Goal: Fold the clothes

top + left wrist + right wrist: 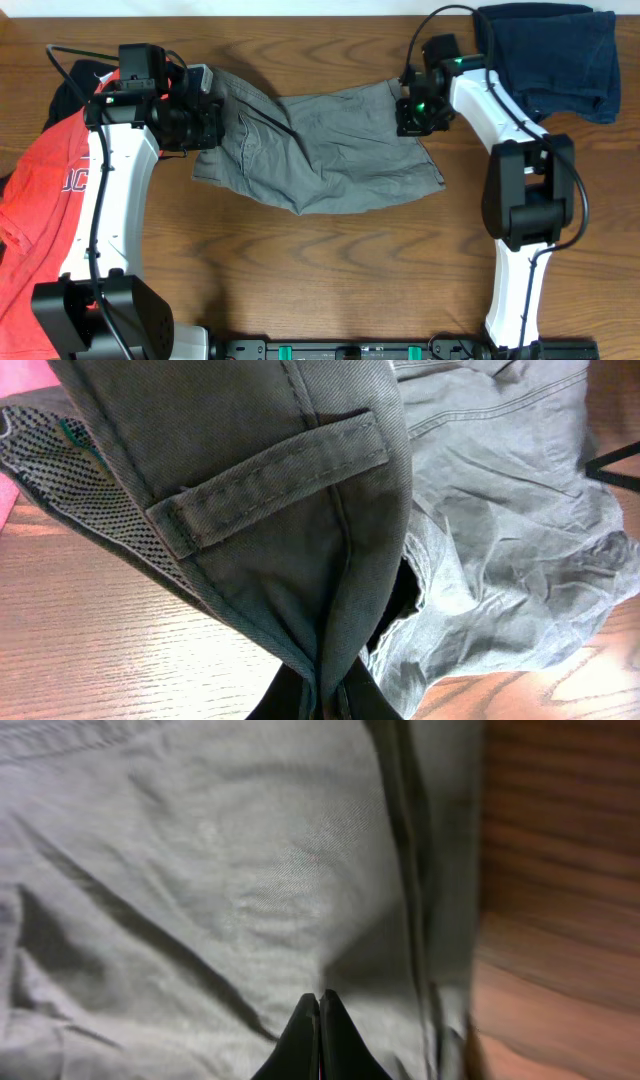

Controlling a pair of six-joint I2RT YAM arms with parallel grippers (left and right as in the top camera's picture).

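One thin pinch is all that holds up the left end of the wrinkled grey cotton shorts (320, 150), which lie mostly on the wooden tabletop (330, 280) near the middle of its far edge. Your left fingers (285, 705) are clamped on the waistband beside a belt loop (270, 480), and your right fingers (300, 1050) are pressed together over the opposite end. Tension could slip your shallow left grip, and swinging left could snag the red white-lettered T-shirt (40, 190) at the left edge.

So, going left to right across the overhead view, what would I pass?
The red T-shirt → left gripper → grey shorts → right gripper → navy garment.
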